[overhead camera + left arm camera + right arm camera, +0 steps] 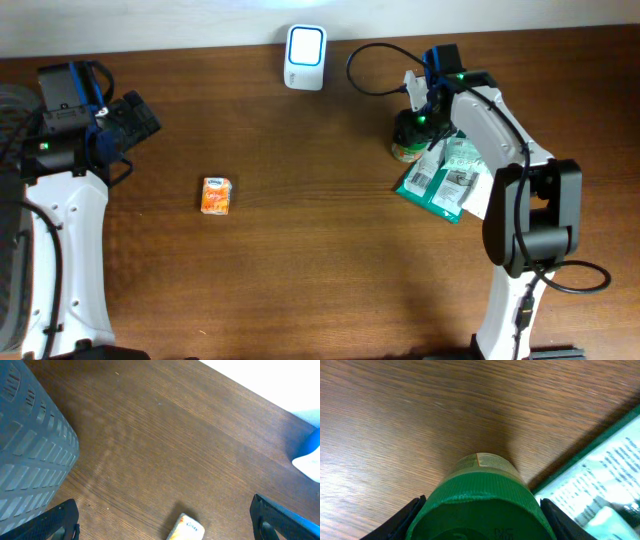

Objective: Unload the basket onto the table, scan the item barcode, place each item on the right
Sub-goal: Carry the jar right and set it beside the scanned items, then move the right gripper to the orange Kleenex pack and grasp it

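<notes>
Only right wrist view shows grip: right gripper [481, 520] clamped on green lid of jar [483, 466], finger each side. Overhead shows jar below and right of scanner [305, 45], well apart, touching green packets [440, 182]. Left gripper [135, 118] wide open, empty.

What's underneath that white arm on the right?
Green-and-white packets lie under the right arm, which partly covers them, so their number is unclear. Beside them, the right gripper grips a green-lidded jar.
</notes>
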Available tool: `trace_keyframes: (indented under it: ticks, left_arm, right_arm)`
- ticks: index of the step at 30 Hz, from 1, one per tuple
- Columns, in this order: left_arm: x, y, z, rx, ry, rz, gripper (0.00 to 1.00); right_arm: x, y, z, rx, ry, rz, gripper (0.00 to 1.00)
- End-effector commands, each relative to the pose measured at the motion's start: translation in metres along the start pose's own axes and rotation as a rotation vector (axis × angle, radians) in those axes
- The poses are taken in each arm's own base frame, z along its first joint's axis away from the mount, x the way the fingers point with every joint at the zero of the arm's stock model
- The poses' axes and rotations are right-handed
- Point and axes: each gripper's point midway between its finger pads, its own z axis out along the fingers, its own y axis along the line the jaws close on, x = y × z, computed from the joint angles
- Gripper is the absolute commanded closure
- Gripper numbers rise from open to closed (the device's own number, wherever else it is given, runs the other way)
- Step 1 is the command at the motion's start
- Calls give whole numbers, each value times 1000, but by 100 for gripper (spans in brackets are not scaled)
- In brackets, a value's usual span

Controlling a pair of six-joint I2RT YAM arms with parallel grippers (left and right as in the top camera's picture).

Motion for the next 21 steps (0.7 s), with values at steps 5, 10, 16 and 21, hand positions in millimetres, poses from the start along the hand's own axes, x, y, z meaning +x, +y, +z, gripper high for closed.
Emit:
trace_keyframes:
  ticks: [5, 10, 16, 21]
  left_arm:
    - [-7, -2, -9, 14, -28, 5, 1]
    - [-7, -2, -9, 14, -28, 5, 1]
    - [-7, -2, -9, 14, -28, 5, 1]
    - [-7, -2, -9, 14, -28, 5, 1]
  right_arm:
    - [33, -54, 6, 98, 111, 107, 47]
    - [37, -53, 6, 96, 127, 109, 38]
    - [0, -52, -45, 110, 29, 93, 2]
    - [-51, 4, -141, -63, -134, 189, 2]
